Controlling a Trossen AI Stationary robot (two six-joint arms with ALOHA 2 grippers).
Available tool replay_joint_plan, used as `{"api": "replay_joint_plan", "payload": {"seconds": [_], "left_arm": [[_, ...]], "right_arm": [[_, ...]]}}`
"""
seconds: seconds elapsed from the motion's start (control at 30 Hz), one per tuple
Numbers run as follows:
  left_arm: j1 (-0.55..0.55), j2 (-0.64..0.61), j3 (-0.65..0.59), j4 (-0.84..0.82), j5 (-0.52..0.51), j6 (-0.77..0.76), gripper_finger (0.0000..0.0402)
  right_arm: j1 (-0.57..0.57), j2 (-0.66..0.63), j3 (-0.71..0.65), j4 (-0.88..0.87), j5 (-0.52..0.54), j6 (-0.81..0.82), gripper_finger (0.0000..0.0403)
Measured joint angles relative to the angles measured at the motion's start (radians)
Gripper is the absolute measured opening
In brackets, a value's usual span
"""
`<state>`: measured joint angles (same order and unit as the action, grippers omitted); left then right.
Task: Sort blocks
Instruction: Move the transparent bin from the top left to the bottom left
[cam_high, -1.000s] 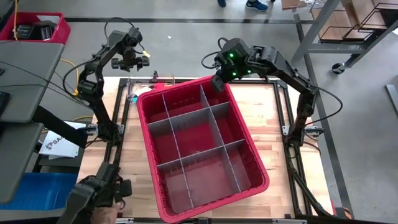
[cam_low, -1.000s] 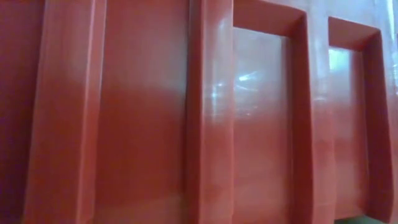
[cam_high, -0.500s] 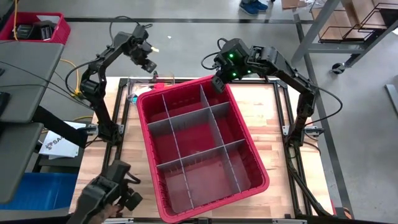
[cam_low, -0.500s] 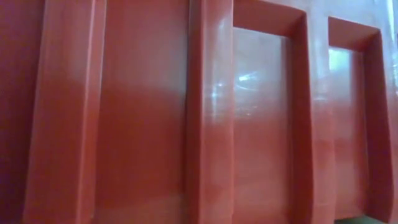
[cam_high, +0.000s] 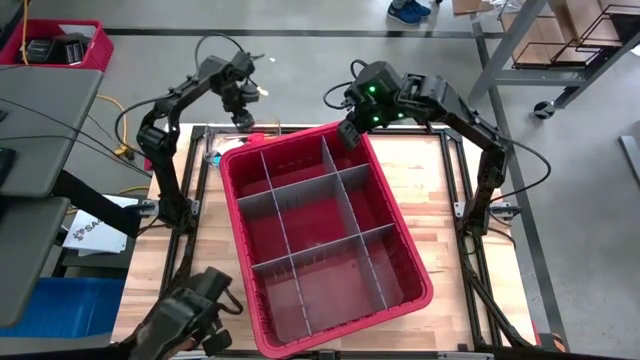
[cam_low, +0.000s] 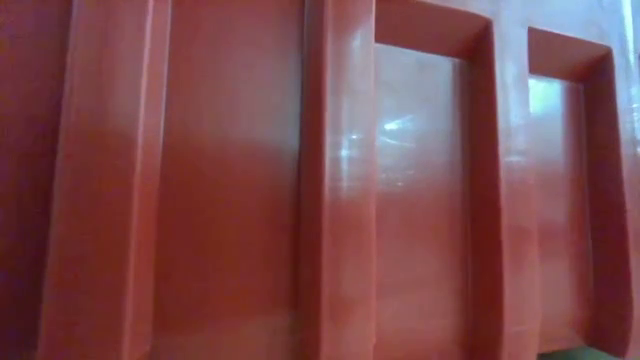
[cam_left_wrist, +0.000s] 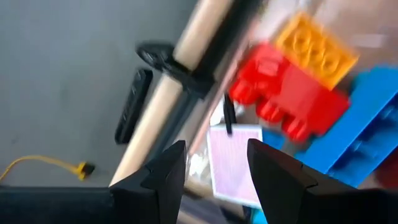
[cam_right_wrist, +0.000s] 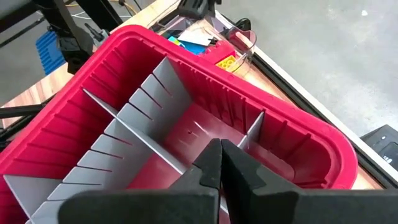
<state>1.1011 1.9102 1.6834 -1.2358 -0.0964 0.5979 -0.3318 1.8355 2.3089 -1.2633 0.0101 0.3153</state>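
Left gripper (cam_left_wrist: 211, 168) parted, empty, above studded plastic bricks: red (cam_left_wrist: 287, 94), orange (cam_left_wrist: 316, 46), blue (cam_left_wrist: 364, 127) | right gripper (cam_right_wrist: 219, 163) clenched, upper centre, over glossy ribbed red bin (cam_high: 400, 305), grey slotted dividers (cam_high: 300, 215)

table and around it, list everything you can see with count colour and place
bin: one, red, lying askew across the table
divider sheets: grey, slotted, splitting the bin into compartments, no blocks visible in them
blocks: one red, one orange touching it, blue ones beside them, in the left wrist view beyond the bin's far rim
table: one, light wood, under the bin
crate: one, red, on the floor far left
left tool: fingers apart, holding nothing, above the blocks
right tool: shut, empty, over the bin's far end
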Motion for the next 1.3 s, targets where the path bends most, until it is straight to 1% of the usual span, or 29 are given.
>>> {"api": "replay_joint_plan", "payload": {"seconds": [0.1, 0.17, 0.27, 0.37, 0.5, 0.7, 0.73, 0.8, 0.9, 0.93, 0.97, 1.13, 1.23, 1.3], "left_arm": [[-0.023, 0.044, 0.000, -0.046, -0.069, 0.033, 0.0165], [-0.032, 0.064, -0.002, -0.035, -0.105, 0.036, 0.0165], [-0.039, 0.062, 0.000, 0.000, -0.106, 0.041, 0.0165], [-0.042, 0.064, 0.000, -0.022, -0.105, 0.076, 0.0165], [-0.035, 0.098, -0.001, -0.033, -0.140, 0.065, 0.0165], [-0.035, 0.131, -0.001, -0.045, -0.123, 0.061, 0.0162], [-0.035, 0.131, -0.001, -0.046, -0.119, 0.061, 0.0155], [-0.035, 0.131, -0.001, -0.049, -0.102, 0.065, 0.0124], [-0.035, 0.133, -0.001, -0.048, -0.094, 0.063, 0.0041], [-0.033, 0.133, -0.001, -0.048, -0.093, 0.055, 0.0021], [-0.031, 0.133, -0.001, -0.052, -0.092, 0.041, 0.0013], [-0.032, 0.133, 0.012, -0.051, -0.094, 0.005, 0.0004], [-0.030, 0.122, 0.045, -0.056, -0.059, -0.010, 0.0003], [-0.029, 0.108, 0.063, -0.074, -0.055, -0.011, 0.0002]], "right_arm": [[0.007, 0.000, 0.000, 0.000, 0.000, 0.003, 0.0000], [0.009, 0.000, 0.000, -0.001, -0.001, 0.023, 0.0000], [0.011, 0.000, 0.000, -0.012, -0.002, 0.043, 0.0000], [0.012, 0.000, 0.000, -0.011, -0.003, 0.044, 0.0000], [0.013, 0.000, 0.000, -0.011, -0.007, 0.061, 0.0000], [0.012, 0.000, 0.000, -0.011, -0.007, 0.070, 0.0000], [0.012, 0.000, 0.000, -0.011, -0.007, 0.070, 0.0000], [0.012, 0.000, 0.000, -0.011, -0.007, 0.070, 0.0000], [0.012, 0.000, 0.000, -0.011, -0.007, 0.065, 0.0000], [0.012, 0.000, 0.000, -0.011, -0.007, 0.065, 0.0000], [0.012, 0.000, 0.000, -0.011, -0.007, 0.062, 0.0000], [0.012, 0.000, 0.000, -0.011, -0.007, 0.044, 0.0000], [0.012, 0.000, 0.000, -0.012, -0.007, 0.042, 0.0000], [0.012, 0.000, 0.000, -0.012, -0.007, 0.041, 0.0000]]}}
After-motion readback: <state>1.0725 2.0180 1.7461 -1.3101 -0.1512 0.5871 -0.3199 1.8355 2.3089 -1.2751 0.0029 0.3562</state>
